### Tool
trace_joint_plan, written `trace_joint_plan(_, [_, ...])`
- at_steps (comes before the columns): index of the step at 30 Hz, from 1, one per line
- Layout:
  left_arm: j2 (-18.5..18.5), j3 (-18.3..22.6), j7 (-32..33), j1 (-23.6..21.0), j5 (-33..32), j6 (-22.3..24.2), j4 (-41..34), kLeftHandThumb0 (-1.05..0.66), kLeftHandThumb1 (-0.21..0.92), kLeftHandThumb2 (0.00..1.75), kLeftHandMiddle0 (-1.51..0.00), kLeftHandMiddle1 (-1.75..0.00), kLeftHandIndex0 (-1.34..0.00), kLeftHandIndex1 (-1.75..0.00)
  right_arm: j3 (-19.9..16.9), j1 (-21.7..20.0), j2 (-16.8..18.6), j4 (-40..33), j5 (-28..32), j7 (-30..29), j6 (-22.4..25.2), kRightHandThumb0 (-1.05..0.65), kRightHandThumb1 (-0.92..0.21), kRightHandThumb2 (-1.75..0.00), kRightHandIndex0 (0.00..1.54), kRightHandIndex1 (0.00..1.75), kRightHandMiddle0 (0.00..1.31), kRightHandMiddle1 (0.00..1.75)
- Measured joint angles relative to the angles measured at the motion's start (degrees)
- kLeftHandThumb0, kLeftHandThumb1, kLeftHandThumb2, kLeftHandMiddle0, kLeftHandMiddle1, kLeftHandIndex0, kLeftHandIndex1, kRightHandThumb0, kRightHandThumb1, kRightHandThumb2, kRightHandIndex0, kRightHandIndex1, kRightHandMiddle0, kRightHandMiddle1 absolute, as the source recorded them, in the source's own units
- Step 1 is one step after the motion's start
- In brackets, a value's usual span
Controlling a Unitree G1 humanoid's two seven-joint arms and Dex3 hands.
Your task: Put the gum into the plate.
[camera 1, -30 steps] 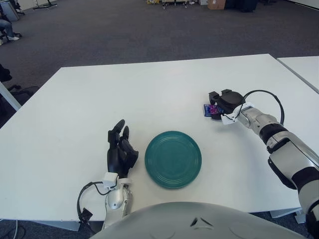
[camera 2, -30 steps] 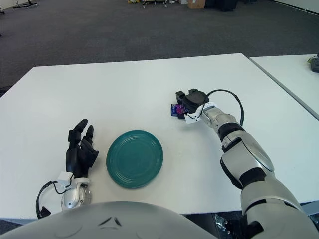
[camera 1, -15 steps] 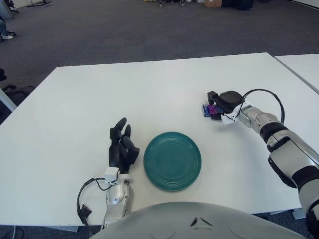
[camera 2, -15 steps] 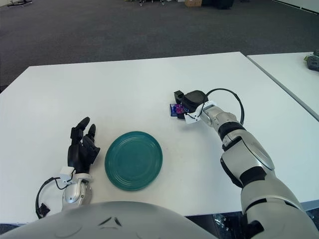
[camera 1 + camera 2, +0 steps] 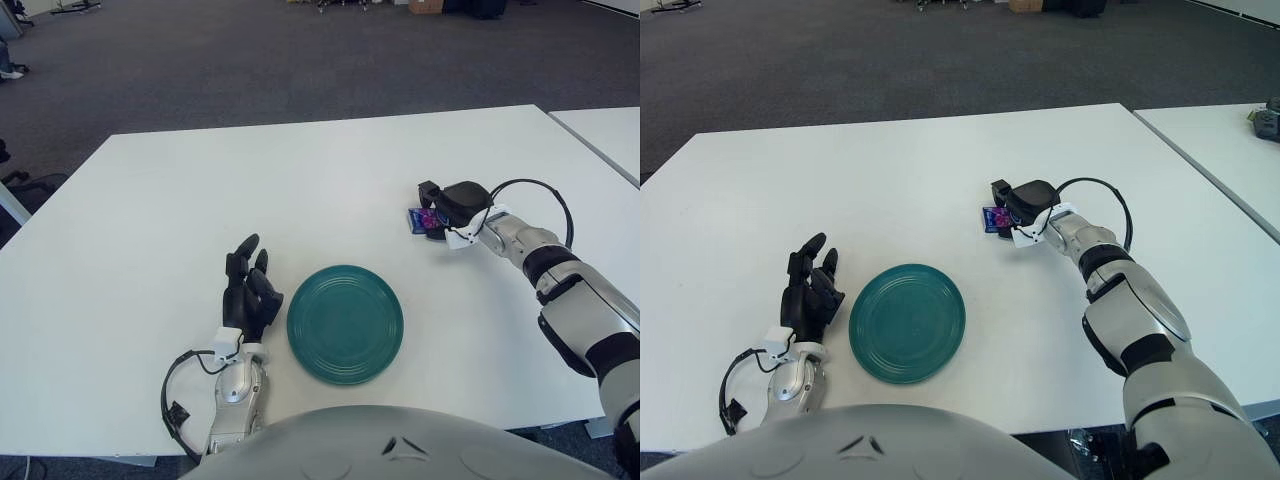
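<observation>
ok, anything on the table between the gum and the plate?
Nothing visible. The small purple-and-blue gum pack sits in the right hand, and only bare white table lies between it and the round teal plate. The left hand shows on the plate's far left side.

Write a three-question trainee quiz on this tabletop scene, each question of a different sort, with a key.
1. True or false: the gum already lies in the plate.
2. Which hand is at the gum? A. left hand B. right hand C. both
3. Fill in: the idle hand shows beside the plate on the plate's ___ side.

Key
1. False. The gum is at the right hand's fingers, beyond the plate and to its right, over the white table; the green plate holds nothing.
2. B.
3. Left; its fingers are spread and hold nothing.
</observation>
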Motion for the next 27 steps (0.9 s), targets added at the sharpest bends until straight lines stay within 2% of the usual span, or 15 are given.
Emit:
trace_joint_plan(10, [0.1,-0.2,1.1,0.1,1.4,0.3,-0.7,-0.88,0.92,1.04,-0.44,0.00,-0.08,-0.90,-2.3,-0.9,0.0,-0.9,2.0,0.7,-0.8,-0.41,-0.57,-0.99,0.72,1.75,0.42,1.75])
trace_joint_plan(17, [0.2,-0.6,1.3,0.3,2.2,0.9,-1.2,-0.85,0.92,1.04,-0.42,0.00,-0.07,-0.90,-4.7,-2.3,0.0,-4.8,3.1,1.2,-0.1,-0.42,-0.54,-1.03,0.73,1.75,0.44,1.75])
trace_joint_plan(20, [0.2,-0.7,1.3,0.4,2.2,1.1,-1.5,-0.84,0.92,1.05,-0.41,0.00,-0.07,-0.90,-5.9,-2.3,-0.2,-8.6,4.1,2.2,0.0,-0.42,-0.52,-1.06,0.75,1.75,0.46,1.75])
trace_joint_plan(27, [0.3,-1.1,1.3,0.5,2.2,1.1,-2.0,-0.82,0.92,1.04,-0.39,0.00,-0.05,-0.89,-9.7,1.3,-1.8,-24.6,6.8,8.0,0.8,-0.43,-0.49,-1.10,0.78,1.75,0.48,1.75])
